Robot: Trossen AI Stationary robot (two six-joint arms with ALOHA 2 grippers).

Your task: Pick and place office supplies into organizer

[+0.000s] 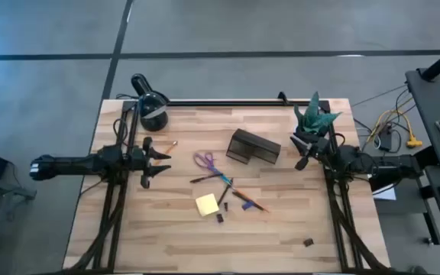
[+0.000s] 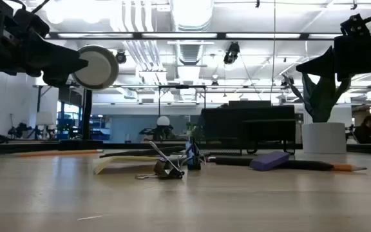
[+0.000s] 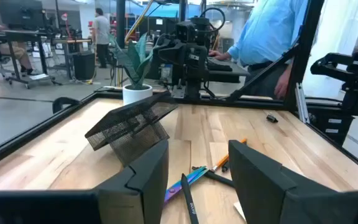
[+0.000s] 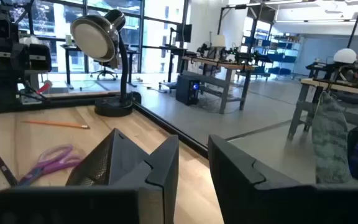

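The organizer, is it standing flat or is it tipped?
Tipped. In the left wrist view the organizer leans at a slant, one edge lifted off the table.

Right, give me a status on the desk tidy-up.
Done: nothing shows in the organizer. In hand: nothing; the left claw is open and empty at the left side, the right claw waits by the plant. Left: scissors, sticky pad, pens, clips.

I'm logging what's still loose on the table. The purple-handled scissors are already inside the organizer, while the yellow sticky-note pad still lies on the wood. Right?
Not quite. The high view shows the purple-handled scissors lying on the bare table, apart from the organizer, on its left-arm side. The rest holds: the yellow sticky-note pad still lies on the wood.
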